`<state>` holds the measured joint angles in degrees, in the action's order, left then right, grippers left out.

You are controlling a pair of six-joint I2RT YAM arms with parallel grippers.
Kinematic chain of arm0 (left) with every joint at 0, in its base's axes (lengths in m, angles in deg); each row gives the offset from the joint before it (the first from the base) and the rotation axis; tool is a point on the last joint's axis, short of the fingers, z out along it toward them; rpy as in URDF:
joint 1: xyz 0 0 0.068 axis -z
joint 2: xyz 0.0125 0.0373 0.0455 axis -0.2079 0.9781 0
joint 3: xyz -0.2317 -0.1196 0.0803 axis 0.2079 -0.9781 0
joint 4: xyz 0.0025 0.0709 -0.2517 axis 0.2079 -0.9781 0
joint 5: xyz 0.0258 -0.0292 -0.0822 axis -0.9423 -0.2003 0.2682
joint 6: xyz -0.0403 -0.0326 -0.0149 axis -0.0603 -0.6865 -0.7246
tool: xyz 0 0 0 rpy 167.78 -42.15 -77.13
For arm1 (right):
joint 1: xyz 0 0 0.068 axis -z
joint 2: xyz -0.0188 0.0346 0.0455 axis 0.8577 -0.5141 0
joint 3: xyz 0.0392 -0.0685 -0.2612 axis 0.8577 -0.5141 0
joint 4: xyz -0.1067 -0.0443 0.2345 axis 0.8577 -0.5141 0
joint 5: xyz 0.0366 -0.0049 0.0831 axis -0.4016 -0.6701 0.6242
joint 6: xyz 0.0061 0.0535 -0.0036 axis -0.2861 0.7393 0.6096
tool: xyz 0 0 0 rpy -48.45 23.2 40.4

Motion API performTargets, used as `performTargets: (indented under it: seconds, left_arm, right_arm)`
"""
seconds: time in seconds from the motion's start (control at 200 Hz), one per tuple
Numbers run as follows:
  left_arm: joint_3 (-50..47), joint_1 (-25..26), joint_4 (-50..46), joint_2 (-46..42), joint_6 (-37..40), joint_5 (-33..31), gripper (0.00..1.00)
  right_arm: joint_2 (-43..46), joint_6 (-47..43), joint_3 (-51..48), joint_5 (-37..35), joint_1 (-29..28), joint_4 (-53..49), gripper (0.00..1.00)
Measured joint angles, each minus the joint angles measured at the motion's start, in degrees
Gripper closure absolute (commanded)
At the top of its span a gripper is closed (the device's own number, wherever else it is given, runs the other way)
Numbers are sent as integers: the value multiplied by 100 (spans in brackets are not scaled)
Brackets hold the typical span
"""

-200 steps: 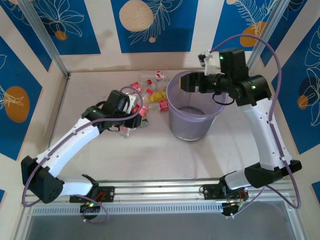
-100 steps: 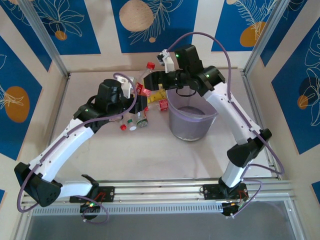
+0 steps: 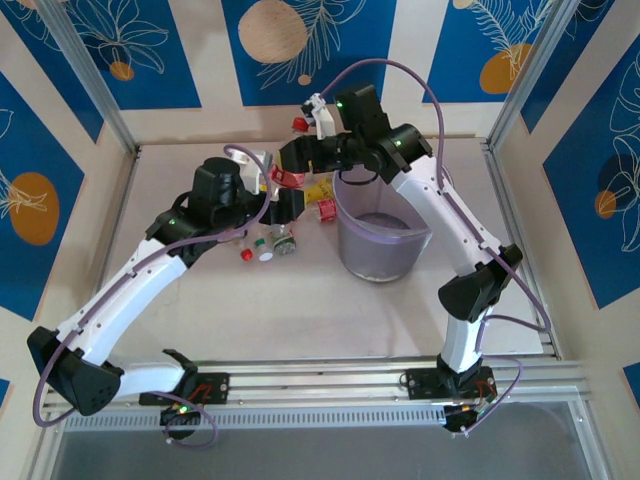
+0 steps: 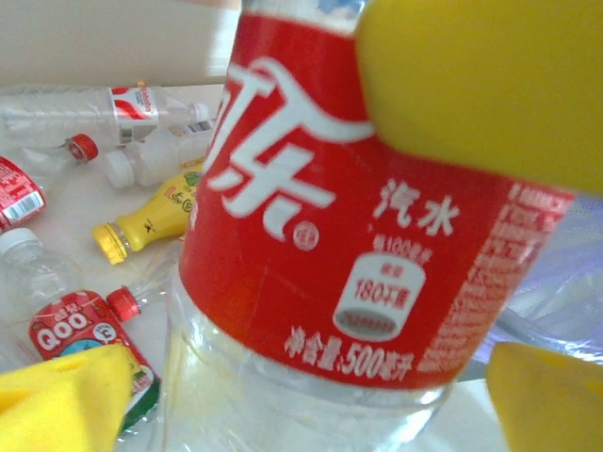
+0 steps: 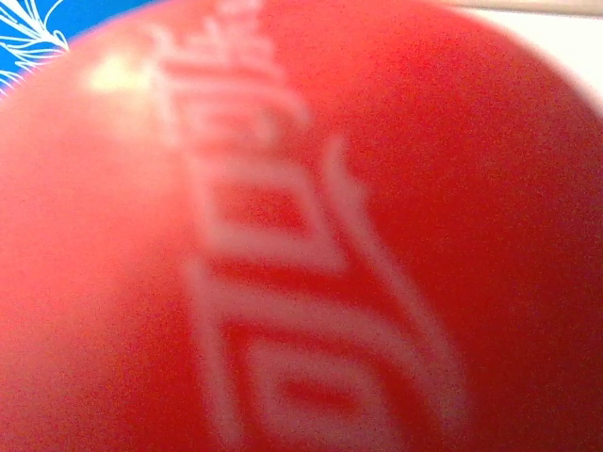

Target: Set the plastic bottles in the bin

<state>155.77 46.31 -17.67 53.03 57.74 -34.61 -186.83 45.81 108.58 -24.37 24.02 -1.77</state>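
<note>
Right gripper (image 3: 296, 157): closed on the red-labelled bottle (image 4: 358, 254); in the left wrist view one yellow pad (image 4: 471, 85) lies flat against the upper label.
Left gripper (image 3: 287, 205): open, its yellow fingers (image 4: 57, 400) spread wide on either side of the same bottle's clear lower body, apart from it.
Red-labelled bottle: upright with its red cap on top, outside the bin and just left of its far-left rim. Whether its base touches the table (image 3: 300, 310) cannot be told.
Bin (image 3: 380, 258): stands mouth up, right of centre, with the right arm arching over it. Its lavender floor shows through the opening; no contents can be made out.
Yellow bottle (image 3: 316, 191): lies on the table between the held bottle and the bin, outside it.
Loose bottles (image 3: 265, 250): small red- and white-capped ones lie on the table just near of the left gripper. A red-labelled one (image 3: 327, 210) lies just beside the bin's left wall, and clear ones (image 4: 113, 102) lie farther off.
</note>
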Motion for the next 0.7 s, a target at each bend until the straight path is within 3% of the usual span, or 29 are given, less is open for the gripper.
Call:
performTargets:
  seconds: [0.21, 0.375, 0.54, 0.695]
  left_arm:
    - [-411, -7, 120, -511, 11, 44, 0]
    - [-820, -186, 109, -1088, -15, 42, 0]
    - [-1196, -863, -31, -1143, -306, -7, 0]
    - [-1602, -1558, -199, -765, -656, -433, 0]
  right_arm:
    - [4, -262, 863, -280, 319, -199, 53]
    - [352, -367, 1019, -391, 955, -234, 53]
    - [1010, -435, 485, -483, 1711, -313, 55]
    - [1539, -625, 11, -522, 2175, -647, 57]
